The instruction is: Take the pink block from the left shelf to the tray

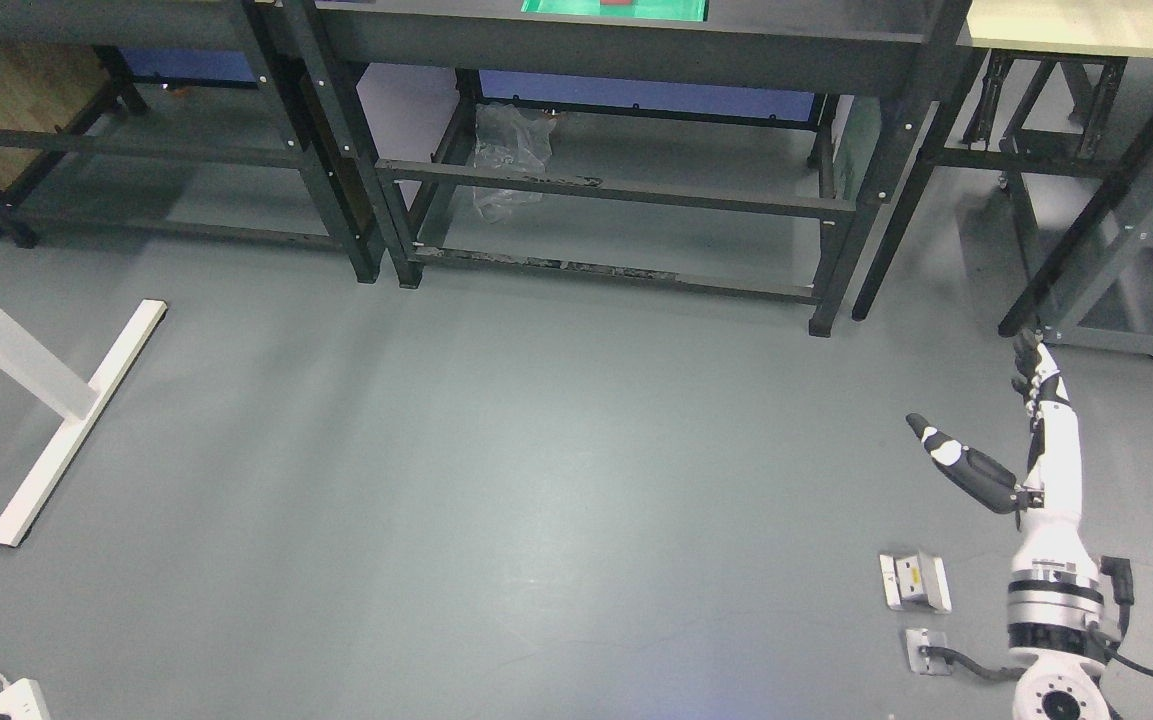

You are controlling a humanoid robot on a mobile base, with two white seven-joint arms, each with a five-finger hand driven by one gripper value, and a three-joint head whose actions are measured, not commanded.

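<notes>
- No writing or label can be read anywhere.
- A green tray (616, 8) sits on the top level of the middle black shelf (626, 50), at the picture's upper edge; a small red-pink piece (620, 3) lies in it, cut off by the frame.
- A crumpled clear plastic bag (506, 160) rests under that shelf.
- The right hand (1011, 440) hangs low over the grey floor (496, 480), fingers wide and relaxed, holding nothing.
- Two small metal floor plates (916, 582) lie just beside its wrist.
</notes>
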